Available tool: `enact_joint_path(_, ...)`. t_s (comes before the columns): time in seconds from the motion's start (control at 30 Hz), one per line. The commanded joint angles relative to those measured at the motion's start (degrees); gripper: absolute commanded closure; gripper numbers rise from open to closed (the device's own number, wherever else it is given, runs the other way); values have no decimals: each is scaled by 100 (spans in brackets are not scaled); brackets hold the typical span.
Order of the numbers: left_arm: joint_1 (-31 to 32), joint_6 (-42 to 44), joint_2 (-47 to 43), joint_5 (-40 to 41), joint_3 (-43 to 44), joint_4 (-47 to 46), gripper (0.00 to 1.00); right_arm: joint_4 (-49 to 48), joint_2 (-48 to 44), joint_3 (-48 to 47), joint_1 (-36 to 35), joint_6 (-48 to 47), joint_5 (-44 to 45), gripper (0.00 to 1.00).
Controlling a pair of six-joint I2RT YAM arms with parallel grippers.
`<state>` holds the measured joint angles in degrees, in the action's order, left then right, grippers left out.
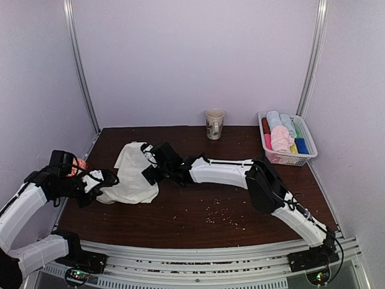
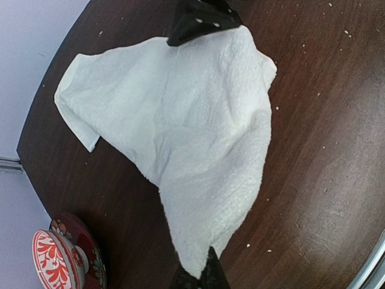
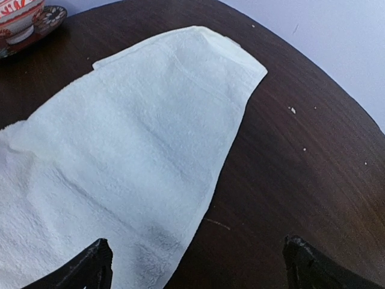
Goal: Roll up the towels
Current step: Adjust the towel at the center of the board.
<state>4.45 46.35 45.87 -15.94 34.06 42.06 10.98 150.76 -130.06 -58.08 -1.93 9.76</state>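
A cream-white towel (image 1: 133, 171) (image 2: 180, 132) (image 3: 120, 150) lies crumpled and partly spread on the left of the dark table. My left gripper (image 1: 106, 180) (image 2: 203, 276) is shut on its near-left corner, which narrows to a point between the fingertips. Over the towel's right edge my right gripper (image 1: 150, 166) (image 3: 201, 268) stands open; one finger is above the cloth, the other above bare wood, and nothing is held. A pale pink towel (image 1: 280, 139) sits bunched in the basket at the back right.
A white basket (image 1: 289, 159) of rolled coloured towels stands at the back right. A mug (image 1: 214, 123) is at the back centre. A red-and-white bowl (image 1: 77, 165) (image 2: 57, 262) (image 3: 18, 15) sits by the table's left edge. Crumbs (image 1: 222, 217) dot the front.
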Motion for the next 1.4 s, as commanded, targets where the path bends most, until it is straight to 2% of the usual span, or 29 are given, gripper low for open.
enact_joint_path(0.0,-44,-154,47,-427,315,-147,100,465,-38,165,-201,-6,255,0)
enact_joint_path(0.27,-42,-170,177,-631,524,-105,100,1324,-192,469,-283,-13,428,0)
enact_joint_path(0.37,-36,-185,430,-656,704,-117,100,1748,-562,1011,-285,191,507,0)
enact_joint_path(0.6,64,-442,1342,-795,1186,-431,100,1599,-2054,3838,-415,778,641,0)
enact_joint_path(0.73,437,-463,1742,-770,1294,-497,100,1281,-2876,5087,-998,1146,228,0)
enact_joint_path(0.83,629,-385,1829,-808,1284,-427,100,1167,-3046,5124,-1817,1289,-311,0)
enact_joint_path(0.97,649,-278,1563,-964,1203,-358,100,1365,-2936,4369,-2506,1325,-506,0)
enact_joint_path(1.1,653,-192,1184,-843,1047,-359,100,1542,-3380,4174,-2268,1300,418,0)
enact_joint_path(1.37,653,-203,1201,-681,988,-413,100,1695,-4382,4565,-1345,763,546,0)
